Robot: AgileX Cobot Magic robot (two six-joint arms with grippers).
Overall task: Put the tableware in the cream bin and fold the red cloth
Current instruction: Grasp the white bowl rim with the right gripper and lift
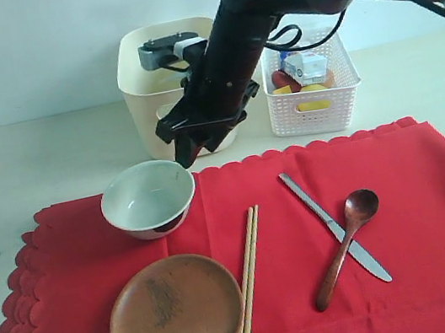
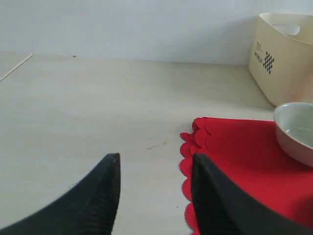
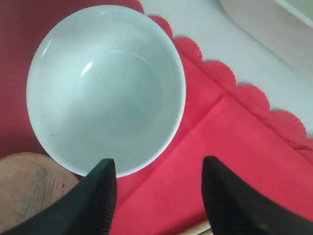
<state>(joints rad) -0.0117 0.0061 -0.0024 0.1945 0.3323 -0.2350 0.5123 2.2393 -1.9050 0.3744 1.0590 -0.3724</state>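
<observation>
Right gripper (image 3: 159, 166): jaws apart, empty, poised over the rim of the pale bowl (image 1: 148, 198). Left gripper (image 2: 154, 164): jaws apart, empty, well above the surface (image 2: 98, 98) beside the scalloped edge of the red cloth (image 1: 414, 186). On the cloth: bowl, wooden plate (image 1: 176, 315), chopsticks (image 1: 249, 286), knife (image 1: 309, 199) crossed by the spoon (image 1: 347, 244); behind it, cream bin (image 1: 141, 86) and white basket (image 1: 315, 108).
</observation>
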